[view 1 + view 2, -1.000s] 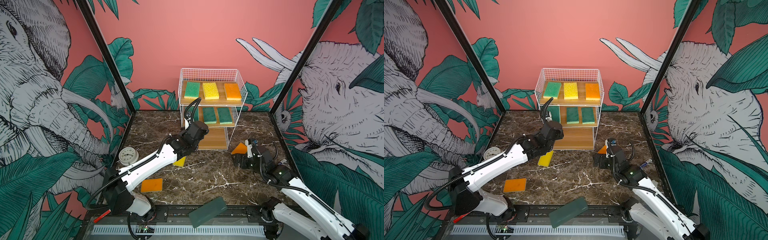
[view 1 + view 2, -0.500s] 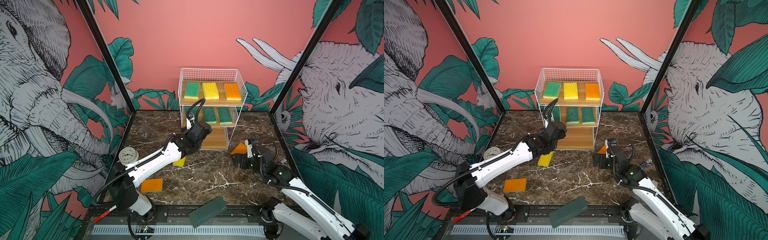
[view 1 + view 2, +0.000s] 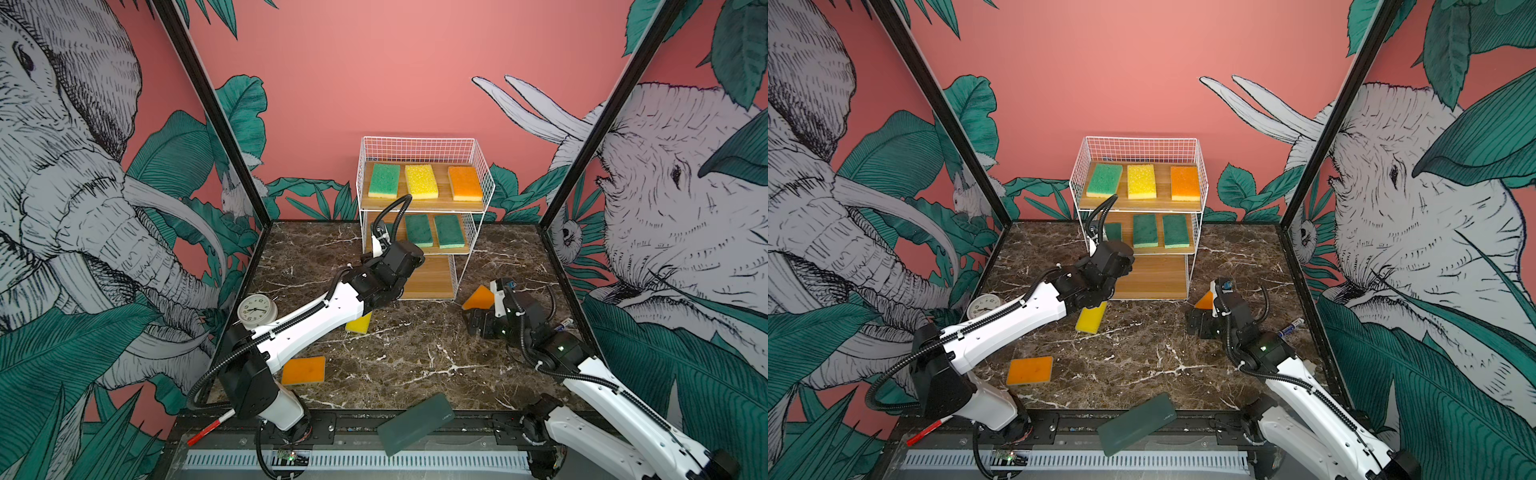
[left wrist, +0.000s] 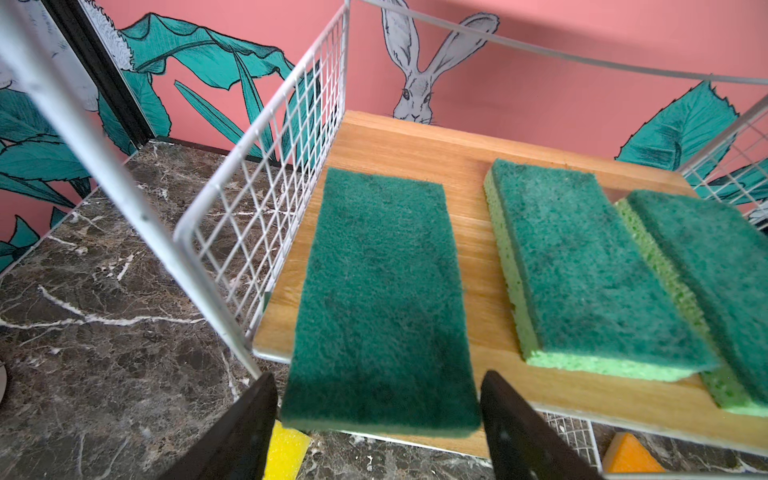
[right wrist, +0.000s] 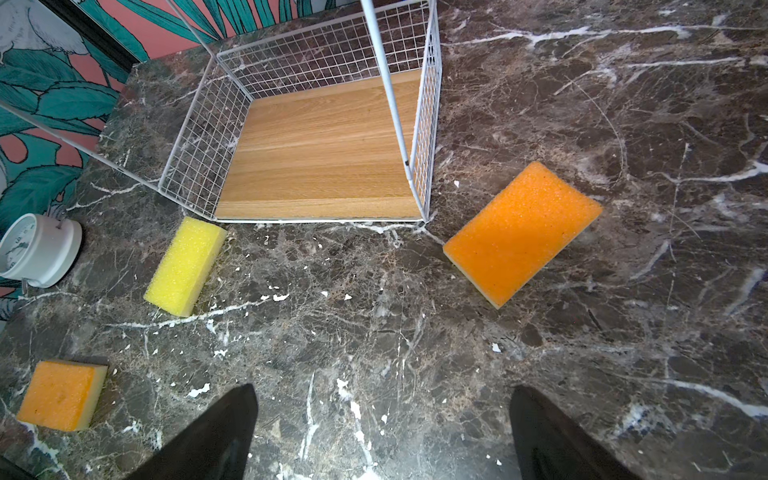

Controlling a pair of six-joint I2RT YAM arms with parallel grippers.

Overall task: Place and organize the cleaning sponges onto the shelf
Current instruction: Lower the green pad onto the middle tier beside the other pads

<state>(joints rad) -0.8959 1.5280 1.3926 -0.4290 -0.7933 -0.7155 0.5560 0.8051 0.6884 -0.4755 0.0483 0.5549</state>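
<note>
Between the jaws of the left claw (image 4: 376,376) lies the near end of a dark green sponge (image 4: 382,299). It rests flat on the middle board (image 4: 469,166) of the shelf (image 4: 266,174), overhanging the front edge toward the claw. The jaws stand parted with a sliver of gap on one side, so the sponge is released, not gripped. Ahead of the claw and off to one side, a second green sponge (image 4: 590,266) and a third green sponge (image 4: 706,270) lie close together on that board. Above the claw, the top board (image 3: 419,203) carries a pale green sponge (image 3: 384,180), a yellow sponge (image 3: 421,181) and an orange sponge (image 3: 465,183) in a row. The right claw (image 5: 383,390) hangs spread wide and empty over the table (image 5: 415,332). Just ahead of it a loose orange sponge (image 5: 523,232) lies by the shelf's front corner, with the bare bottom board (image 5: 324,158) beyond. A loose yellow sponge (image 5: 185,266) lies by the other front corner, and a far orange sponge (image 5: 62,395) lies well apart from the claw.
</note>
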